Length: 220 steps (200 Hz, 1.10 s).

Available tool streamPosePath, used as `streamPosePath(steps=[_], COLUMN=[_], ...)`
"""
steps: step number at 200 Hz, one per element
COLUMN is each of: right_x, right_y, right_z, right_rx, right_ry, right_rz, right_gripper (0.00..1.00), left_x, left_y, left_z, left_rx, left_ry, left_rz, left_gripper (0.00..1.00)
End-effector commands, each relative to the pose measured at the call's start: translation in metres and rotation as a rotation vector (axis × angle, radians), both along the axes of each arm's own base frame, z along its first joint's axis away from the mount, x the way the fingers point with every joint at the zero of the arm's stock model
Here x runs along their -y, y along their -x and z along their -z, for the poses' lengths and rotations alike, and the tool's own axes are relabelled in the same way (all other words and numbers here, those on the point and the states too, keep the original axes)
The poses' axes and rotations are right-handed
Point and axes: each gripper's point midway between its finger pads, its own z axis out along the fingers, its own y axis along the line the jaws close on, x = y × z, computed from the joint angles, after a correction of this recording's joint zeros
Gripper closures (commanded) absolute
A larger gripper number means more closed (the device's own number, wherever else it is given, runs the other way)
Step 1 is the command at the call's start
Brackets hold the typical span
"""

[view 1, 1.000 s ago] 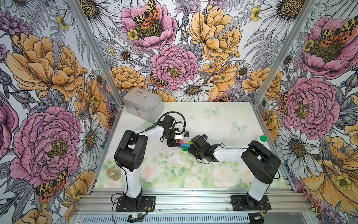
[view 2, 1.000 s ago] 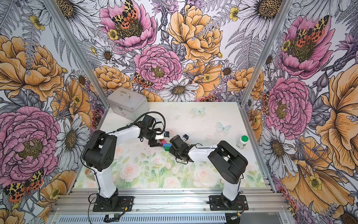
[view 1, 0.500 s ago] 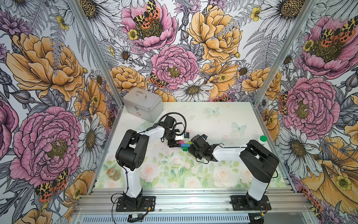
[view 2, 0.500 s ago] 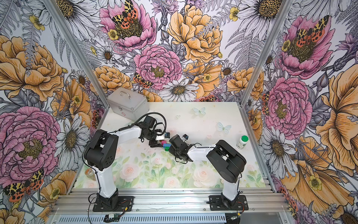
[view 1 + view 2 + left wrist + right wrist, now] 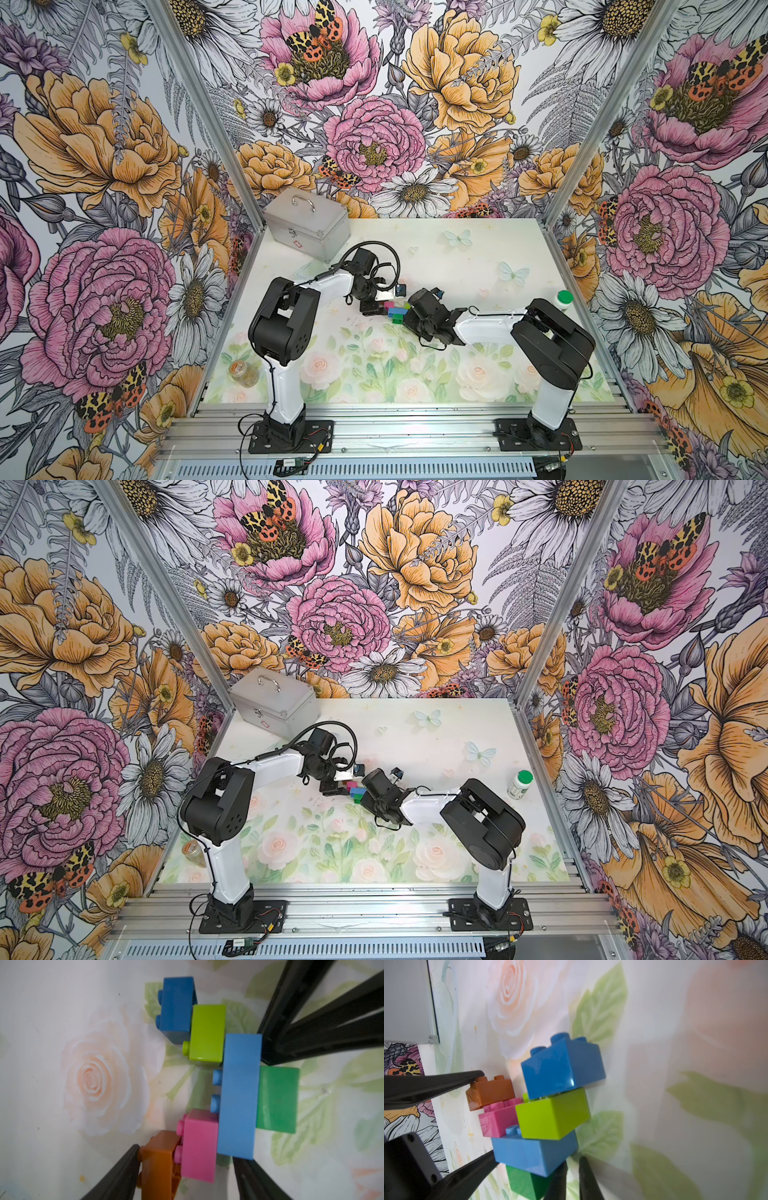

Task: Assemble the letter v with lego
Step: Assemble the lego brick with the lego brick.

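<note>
Left gripper (image 5: 186, 1153) clamps V (image 5: 395, 309) across tilted orange (image 5: 160, 1159) and bar (image 5: 239, 1095); right gripper (image 5: 572, 1162) clenched empty at V's 3 o'clock; we squeeze squarely to seat orange

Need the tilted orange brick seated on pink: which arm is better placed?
Left: the left gripper touches both the orange brick and light-blue bar; the right gripper is shut beside the dark-green brick.
</note>
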Motion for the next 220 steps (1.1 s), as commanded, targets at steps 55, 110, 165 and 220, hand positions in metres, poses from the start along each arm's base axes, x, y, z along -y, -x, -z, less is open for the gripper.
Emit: streamPosePath(steps=[55,110,165,220], right_x=[0.0101,0.0075,0.0050,0.0056], right_y=[-0.0161,-0.0165,-0.0109,-0.0114], right_z=[0.0076,0.0069,0.0066,0.0067], right_rx=[-0.007,-0.006,-0.006,-0.006], right_ry=[0.029,0.027,0.026,0.027], right_rz=[0.031,0.027,0.029,0.044], right_gripper=[0.85,0.85,0.85,0.85], left_x=[0.0035,0.0048,0.0055,0.0045], left_y=[0.0004,-0.0020,-0.0070,-0.0079], left_z=[0.0032,0.0016,0.0034,0.0016], left_rx=[-0.011,-0.009,-0.015,-0.018], left_ry=[-0.002,-0.001,-0.008,0.001], left_rz=[0.008,-0.001,-0.028,-0.038], left_gripper=[0.32,0.33,0.37,0.41])
